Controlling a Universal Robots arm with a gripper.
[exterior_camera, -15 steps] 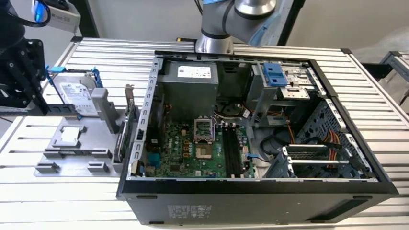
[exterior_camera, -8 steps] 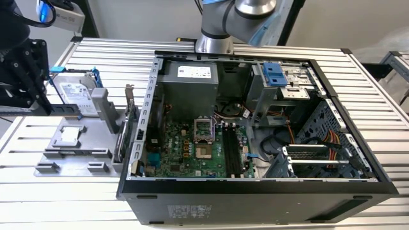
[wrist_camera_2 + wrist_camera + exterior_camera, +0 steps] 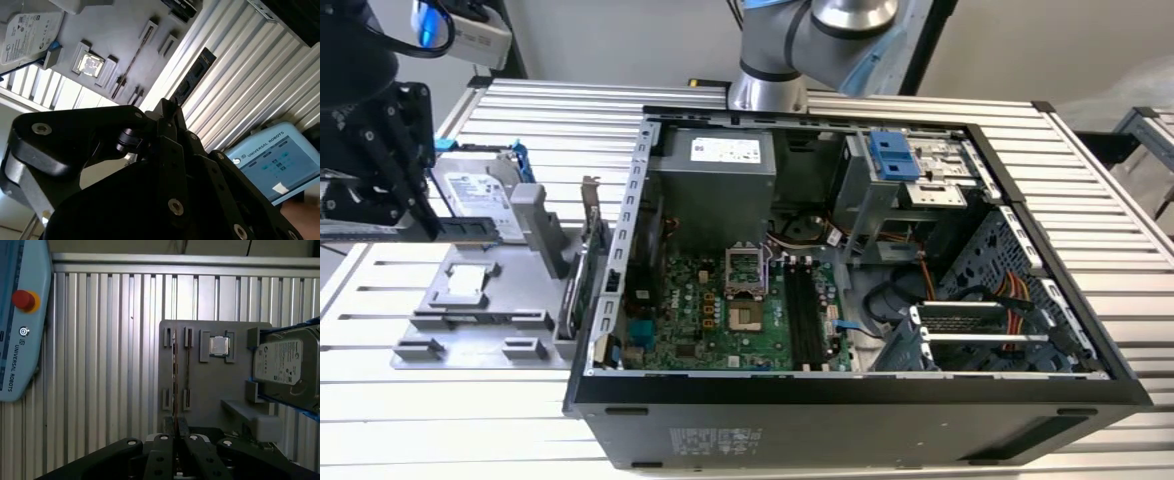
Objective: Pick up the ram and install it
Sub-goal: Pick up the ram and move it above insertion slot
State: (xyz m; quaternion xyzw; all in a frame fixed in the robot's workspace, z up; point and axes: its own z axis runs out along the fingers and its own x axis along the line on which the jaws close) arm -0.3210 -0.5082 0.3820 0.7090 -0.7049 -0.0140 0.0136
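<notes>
The gripper [image 3: 177, 432] hangs over the grey holder [image 3: 220, 390], its jaws drawn nearly together with the ram between them. The ram [image 3: 174, 375] is clear of the holder's slots, already picked up. Well apart from the jaws, the open computer case [image 3: 854, 400] waits, so I judge pickup done and fitting undone.

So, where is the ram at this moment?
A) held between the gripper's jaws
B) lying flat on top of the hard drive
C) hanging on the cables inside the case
A: in the first wrist view the ram is held between the gripper's jaws, over the gray holder.
</notes>
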